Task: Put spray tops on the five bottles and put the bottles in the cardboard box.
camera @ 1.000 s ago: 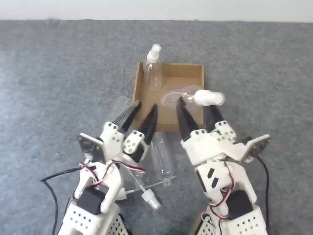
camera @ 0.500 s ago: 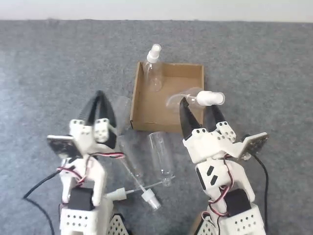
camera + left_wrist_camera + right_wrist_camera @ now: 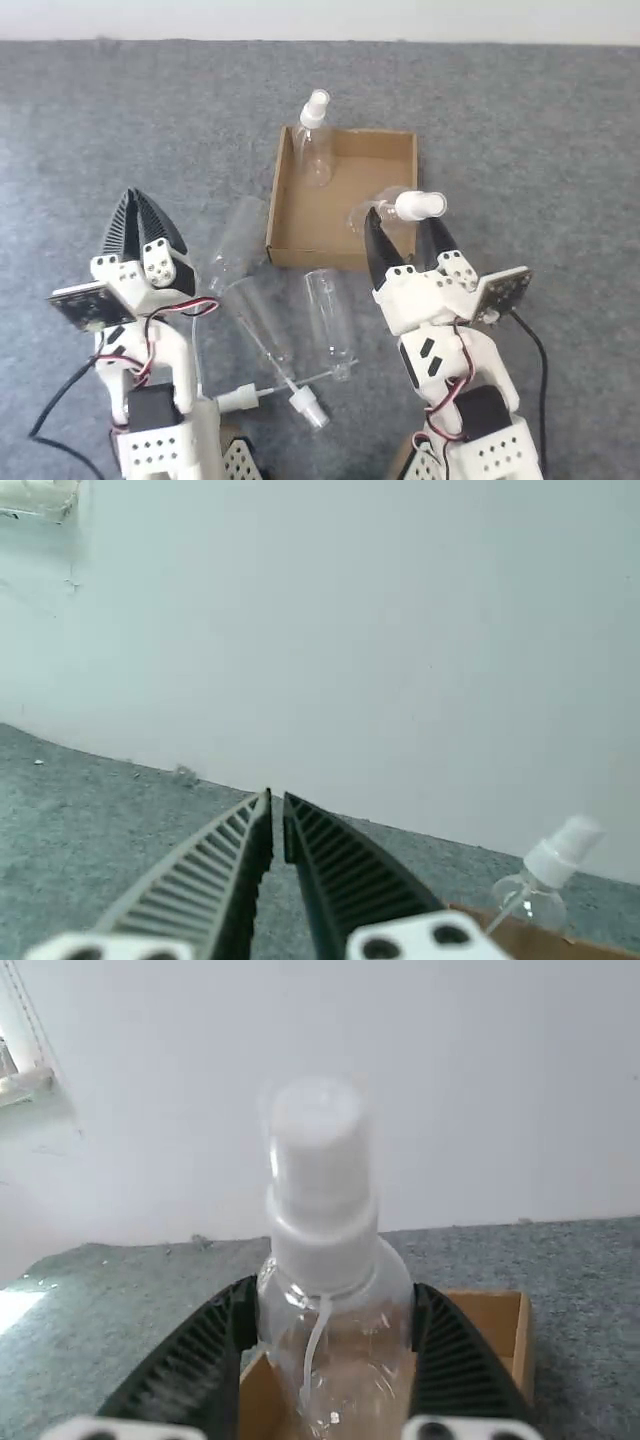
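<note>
The cardboard box (image 3: 345, 245) lies at the table's middle. A clear bottle with a white spray top (image 3: 314, 140) stands in its far left corner, also in the left wrist view (image 3: 545, 880). My right gripper (image 3: 400, 220) is shut on a second capped bottle (image 3: 405, 207) held over the box's near right part; in the right wrist view that bottle (image 3: 325, 1260) stands upright between the fingers (image 3: 215, 1345). My left gripper (image 3: 135, 198) is shut on nothing, raised to the left of the box. Two uncapped bottles (image 3: 332, 320) lie in front of the box.
Two loose spray tops (image 3: 305, 405) with dip tubes lie near the arms' bases, between them. One uncapped bottle (image 3: 235, 240) lies just off the box's left front corner. Grey carpet covers the table; a white wall stands behind.
My left gripper has swung left away from the box's front edge and shut. The right gripper has drawn the capped bottle back slightly, still holding it.
</note>
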